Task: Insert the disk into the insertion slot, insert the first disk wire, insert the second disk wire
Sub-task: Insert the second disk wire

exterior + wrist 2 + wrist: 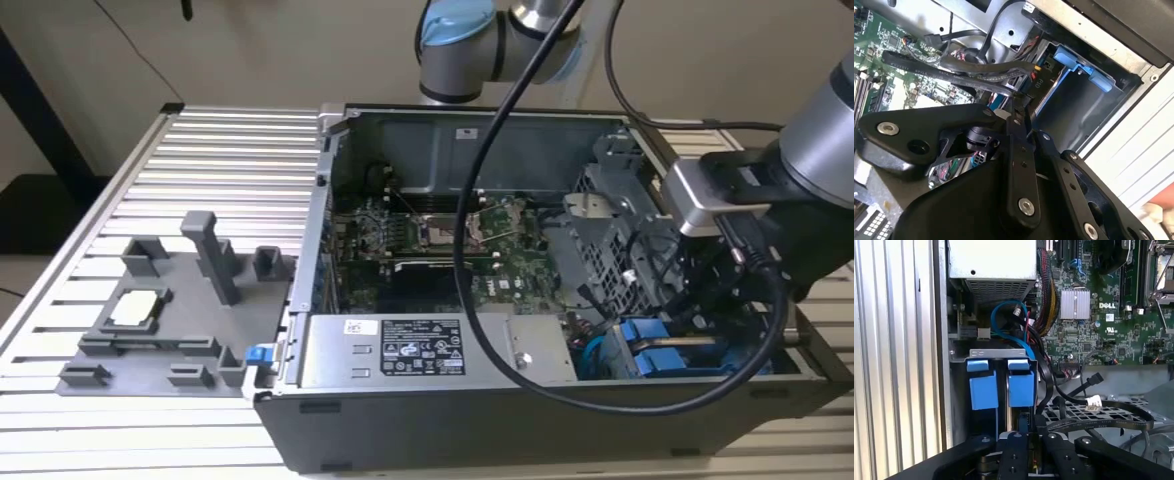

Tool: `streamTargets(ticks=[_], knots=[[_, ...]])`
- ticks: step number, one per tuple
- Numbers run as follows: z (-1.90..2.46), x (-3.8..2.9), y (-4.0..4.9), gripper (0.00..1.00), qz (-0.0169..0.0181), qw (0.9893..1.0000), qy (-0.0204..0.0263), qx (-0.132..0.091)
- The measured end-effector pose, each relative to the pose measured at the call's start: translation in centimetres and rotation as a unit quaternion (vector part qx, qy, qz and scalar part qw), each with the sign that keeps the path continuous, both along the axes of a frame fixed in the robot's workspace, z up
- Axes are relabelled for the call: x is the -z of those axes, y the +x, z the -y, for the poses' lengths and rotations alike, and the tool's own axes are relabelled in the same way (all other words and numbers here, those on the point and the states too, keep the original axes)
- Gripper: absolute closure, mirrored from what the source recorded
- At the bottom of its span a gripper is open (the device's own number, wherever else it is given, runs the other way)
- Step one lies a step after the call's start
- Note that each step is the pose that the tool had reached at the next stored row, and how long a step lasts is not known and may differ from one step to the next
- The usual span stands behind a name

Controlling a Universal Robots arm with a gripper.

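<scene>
The insertion slot (pixel 999 354) is a grey sheet-metal bay in the case corner at the exterior view's right (pixel 654 350). Two blue plastic ends (pixel 1020 387) stand side by side in it, and in the second wrist view they show as blue tabs (pixel 1079 67). The disk's metal body is hidden, so I cannot tell which blue end belongs to it. My gripper (pixel 1026 432) hangs right at the blue end nearer the motherboard. It is shut on the end of a flat black disk wire (pixel 1104 415), and the fingertips (pixel 1015 102) pinch that wire (pixel 954 67).
A grey power-supply box (pixel 414 350) sits beside the bay, with the green motherboard (pixel 441 250) behind it. Loose red, yellow and blue cables (pixel 1009 320) crowd the bay's mouth. A grey fixture tray with upright posts (pixel 174 320) lies on the ribbed table outside the case.
</scene>
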State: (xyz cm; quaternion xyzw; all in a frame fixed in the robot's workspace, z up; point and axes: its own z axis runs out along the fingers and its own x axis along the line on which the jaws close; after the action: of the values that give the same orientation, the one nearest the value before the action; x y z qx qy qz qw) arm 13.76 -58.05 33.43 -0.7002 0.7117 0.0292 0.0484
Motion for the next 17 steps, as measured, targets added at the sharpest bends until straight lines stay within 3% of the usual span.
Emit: streamTargets(ticks=[1, 2, 3, 4, 7, 9, 12, 17], knots=[[0.02, 0.01, 0.03, 0.76, -0.0021, 1.0, 0.0001, 0.0], [0.04, -0.01, 0.04, 0.76, -0.0055, 1.0, 0.0001, 0.0], [0.06, -0.08, 0.04, 0.76, -0.0095, 1.0, -0.0002, 0.0], [0.08, -0.17, 0.07, 0.69, -0.0139, 0.9999, -0.0002, 0.001], [0.12, -0.54, 0.15, 0.69, -0.0254, 0.9997, -0.0002, 0.001], [0.13, -0.89, 0.17, 0.69, -0.0307, 0.9995, -0.0002, 0.002], [0.13, -1.61, 0.18, 0.69, -0.0354, 0.9994, -0.0003, 0.002], [0.13, -3.46, 0.19, 0.69, -0.037, 0.9993, -0.0007, 0.002]])
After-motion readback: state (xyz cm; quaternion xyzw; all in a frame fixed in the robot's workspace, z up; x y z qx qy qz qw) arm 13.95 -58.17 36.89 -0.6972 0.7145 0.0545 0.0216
